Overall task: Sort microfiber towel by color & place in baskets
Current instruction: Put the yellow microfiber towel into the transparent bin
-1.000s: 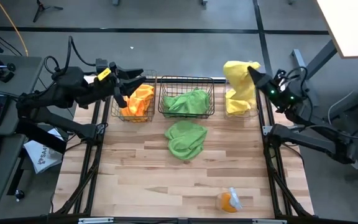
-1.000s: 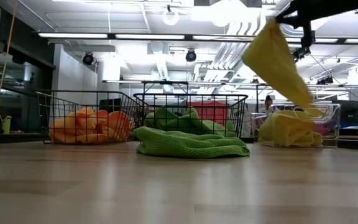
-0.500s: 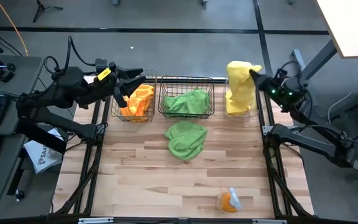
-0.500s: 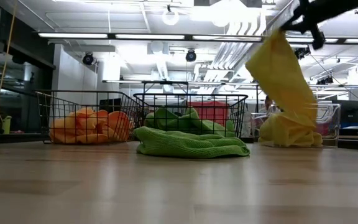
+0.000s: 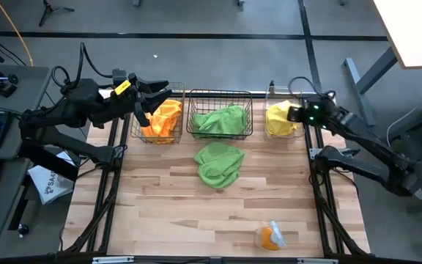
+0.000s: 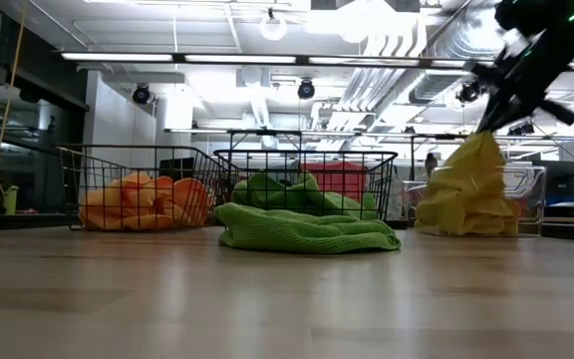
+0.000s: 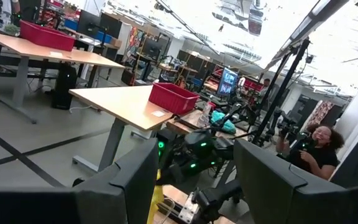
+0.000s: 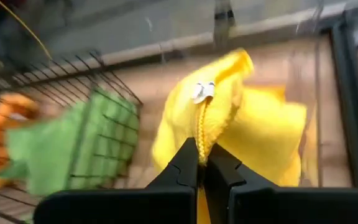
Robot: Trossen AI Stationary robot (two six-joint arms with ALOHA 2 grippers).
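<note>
My right gripper (image 5: 293, 114) is shut on a yellow towel (image 5: 278, 119) just above the clear bin (image 5: 269, 94) at the far right. The towel also shows in the low view (image 6: 466, 194) and the right wrist view (image 8: 260, 134). My left gripper (image 5: 154, 95) is open and empty over the narrow wire basket (image 5: 157, 136), which holds orange towels (image 5: 163, 117). The wider wire basket (image 5: 220, 94) holds a green towel (image 5: 222, 119). Another green towel (image 5: 220, 163) lies bunched on the table in front of it. My right gripper pinches a raised fold of the yellow towel (image 8: 202, 134) between its two fingertips, just below a small white tag (image 8: 201, 91). The fingers slant down from the table's right side. The towel hangs in a peak (image 6: 481, 150) below them, with its lower part bunched in the clear bin.
A small orange and white object (image 5: 269, 236) lies near the table's near edge on the right. Bare wood (image 5: 160, 205) lies between the baskets and the near edge. A person (image 7: 316, 149) sits in the room beyond the table.
My right gripper has gone down toward the clear bin, still shut on the yellow towel. The towel hung long and high above the bin before. Now most of it has sunk into the bin and bunched up, with only a short peak below the fingers.
</note>
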